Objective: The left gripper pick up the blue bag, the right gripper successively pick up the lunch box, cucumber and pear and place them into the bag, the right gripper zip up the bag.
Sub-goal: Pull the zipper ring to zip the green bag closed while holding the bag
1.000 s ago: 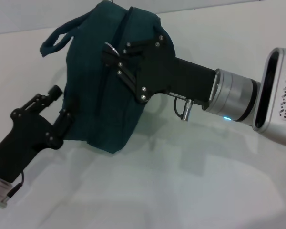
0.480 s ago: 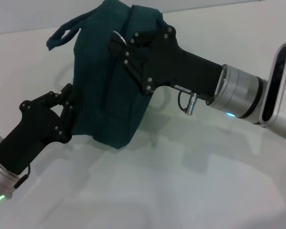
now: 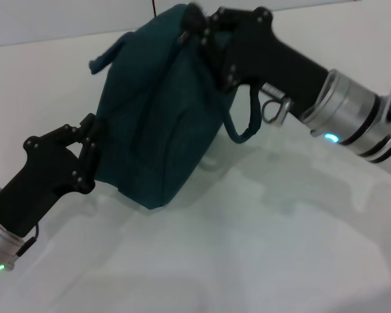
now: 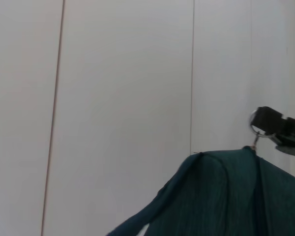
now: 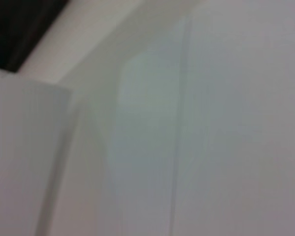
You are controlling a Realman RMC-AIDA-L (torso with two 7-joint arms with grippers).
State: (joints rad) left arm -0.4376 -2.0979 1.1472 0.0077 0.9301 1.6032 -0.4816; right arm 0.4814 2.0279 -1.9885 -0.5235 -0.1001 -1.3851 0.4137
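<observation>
The blue bag point(image 3: 156, 117) stands tilted on the white table, and its top corner shows in the left wrist view point(image 4: 221, 196). My left gripper point(image 3: 90, 153) is at the bag's lower left side, shut on its fabric. My right gripper point(image 3: 194, 23) is at the top end of the bag, shut on the silver ring pull point(image 4: 257, 130) of the zip. One handle point(image 3: 241, 127) hangs down the bag's right side and the other point(image 3: 107, 55) sticks out at the upper left. The lunch box, cucumber and pear are out of view.
The white table point(image 3: 260, 248) spreads in front and to the right of the bag. A pale panelled wall point(image 4: 113, 98) stands behind it. The right wrist view shows mostly a pale surface, with a dark shape in the top left corner.
My right gripper has moved up and along the bag's top to its far end. The bag has tilted further to the right, and a handle now hangs on its right side.
</observation>
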